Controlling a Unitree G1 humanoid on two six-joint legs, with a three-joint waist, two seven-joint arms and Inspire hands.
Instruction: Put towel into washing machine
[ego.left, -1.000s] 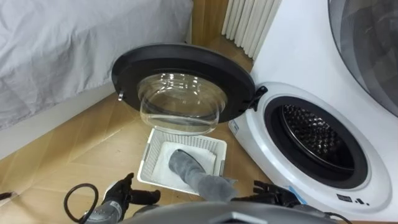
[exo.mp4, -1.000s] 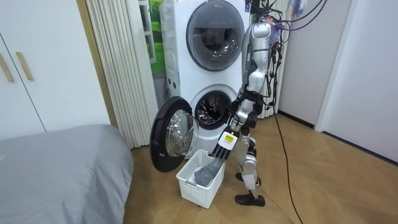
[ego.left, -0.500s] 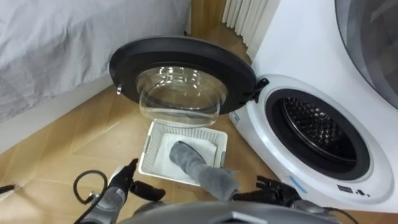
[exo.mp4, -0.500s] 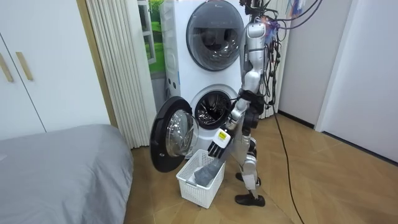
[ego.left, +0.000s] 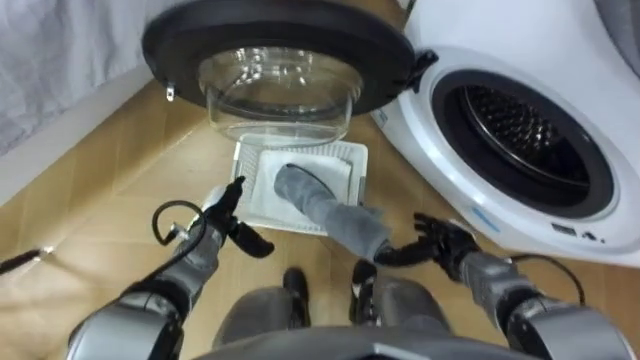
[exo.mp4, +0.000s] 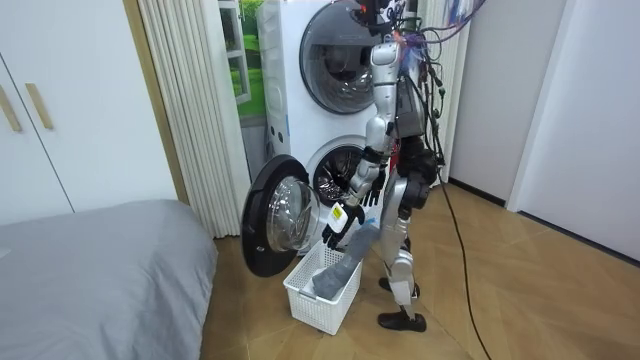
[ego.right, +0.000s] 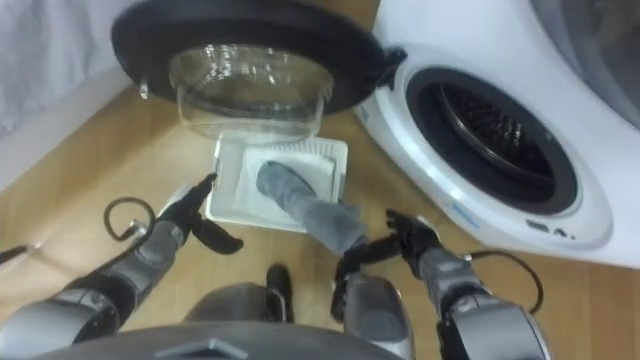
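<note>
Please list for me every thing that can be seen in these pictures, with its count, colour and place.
Washing machine: one, white, at right.
Door: one, black with clear glass, open above the basket.
Basket: one, white, on the floor.
Towel: one, grey, reaching out of the basket over its near rim.
Bed cover: one, grey, upper left.
Floor: wooden, light brown.
Left hand: one, dark, left of the basket, open.
Right hand: one, dark, right of the towel's near end.

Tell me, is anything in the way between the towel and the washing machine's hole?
Nothing visible is. The door is swung open above the basket, so the drum opening is clear. The grey towel hangs over that basket's near rim, between the open left hand and right hand.
</note>
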